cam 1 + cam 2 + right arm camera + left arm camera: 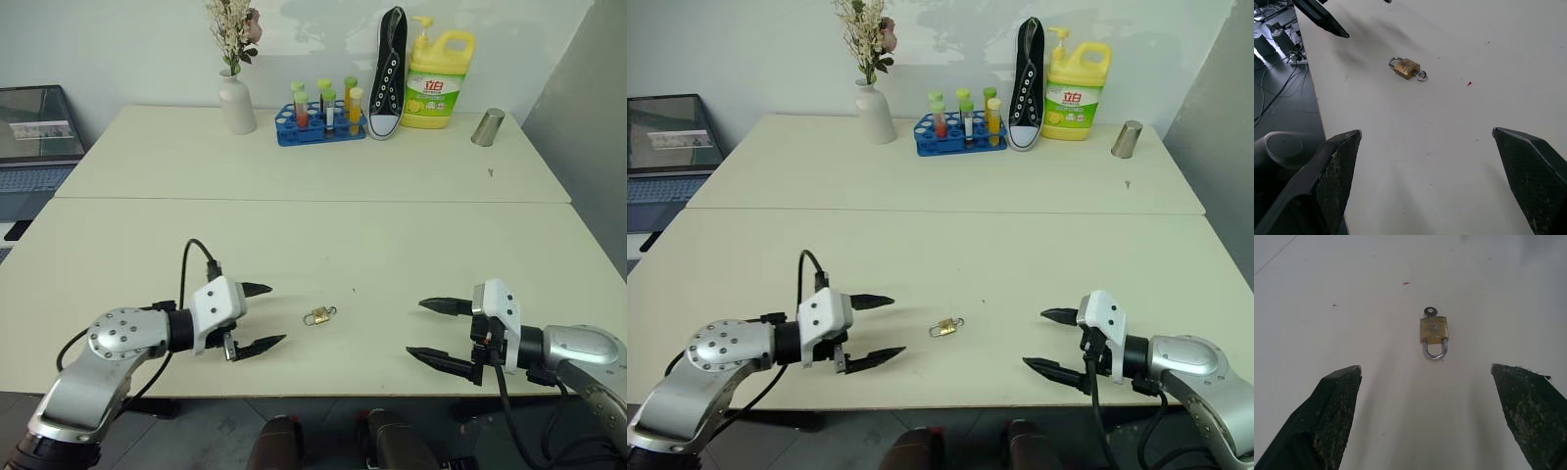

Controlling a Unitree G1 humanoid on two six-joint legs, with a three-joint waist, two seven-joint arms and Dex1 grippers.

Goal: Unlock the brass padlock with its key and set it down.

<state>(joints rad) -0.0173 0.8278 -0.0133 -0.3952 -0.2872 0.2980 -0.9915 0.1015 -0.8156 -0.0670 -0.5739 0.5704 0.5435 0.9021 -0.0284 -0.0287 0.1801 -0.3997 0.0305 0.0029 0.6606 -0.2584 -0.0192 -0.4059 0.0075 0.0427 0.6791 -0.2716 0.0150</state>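
- Two grippers sit low over the near edge of the table [118, 235], and I see both with their black fingers spread wide and nothing in them.
- My left gripper [263, 315] points in toward the middle, and my right gripper [432, 330] points back at it from the other side.
- Between them lies the brass padlock [316, 316], flat on the table top, nearer to my left gripper, touching neither one.
- In the left wrist view the silver shackle looks pushed shut into the gold body, with its loop toward that gripper.
- The key [1430, 311] sticks out of the other end of the lock, and I can see just its small round ring.
- Farther back a seam runs across, where a second table top joins on.
- At the far edge stand a white vase of dried flowers [235, 100], a blue rack of test tubes [320, 118], a black sneaker [389, 73] set up on end, a yellow detergent bottle [439, 80] and a small metal cup [487, 127].
- A laptop [35, 137] sits off to the far left.
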